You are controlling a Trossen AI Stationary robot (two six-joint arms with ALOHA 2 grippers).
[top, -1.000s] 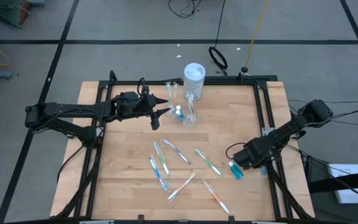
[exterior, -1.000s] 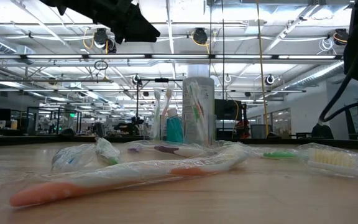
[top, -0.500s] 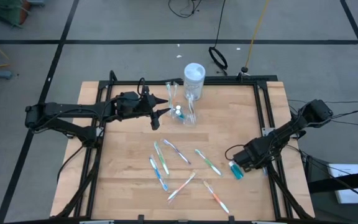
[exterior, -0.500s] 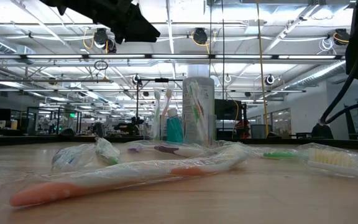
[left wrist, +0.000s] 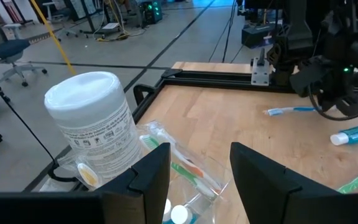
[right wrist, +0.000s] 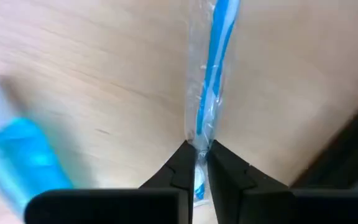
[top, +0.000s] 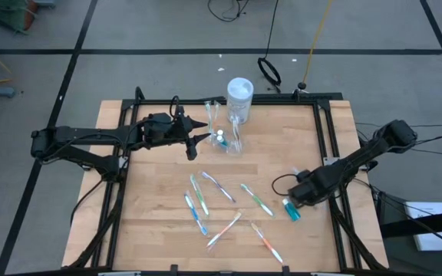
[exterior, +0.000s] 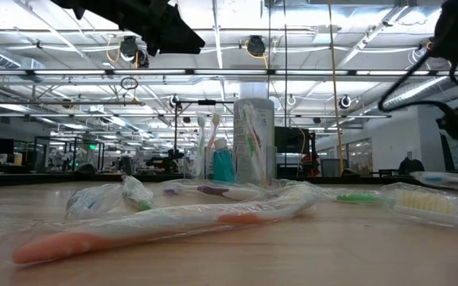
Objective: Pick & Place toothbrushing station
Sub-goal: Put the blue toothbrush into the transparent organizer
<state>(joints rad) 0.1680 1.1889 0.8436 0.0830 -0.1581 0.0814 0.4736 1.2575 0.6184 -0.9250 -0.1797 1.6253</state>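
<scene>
The toothbrushing station (top: 225, 140) is a small clear holder that stands upright on the table near its far edge, with toothbrushes and a small tube in it. My left gripper (top: 201, 138) is open and level beside it on the left. In the left wrist view its fingers (left wrist: 151, 171) stand apart in front of the holder (left wrist: 188, 171). My right gripper (top: 299, 190) is low near the table's right edge. It is shut on a blue toothbrush in clear wrap (right wrist: 213, 74). My right gripper pinches the wrapped blue toothbrush between its two fingertips (right wrist: 182, 158), at one end of it (right wrist: 199, 138). The rest of the brush reaches out beyond the fingertips. In the low view the brush (exterior: 442, 179) shows roughly level, just above the table.
A taller white-capped container (top: 240, 93) stands just behind the holder. Several wrapped toothbrushes (top: 221, 203) lie loose on the table's middle and near part. A blue toothpaste tube (top: 291, 209) lies beside my right gripper. A black frame (top: 324, 146) runs along the table's edges.
My right gripper has gone a little toward the table's left edge. The wrapped blue toothbrush has come with it and now shows in the low view at the right, raised just off the table.
</scene>
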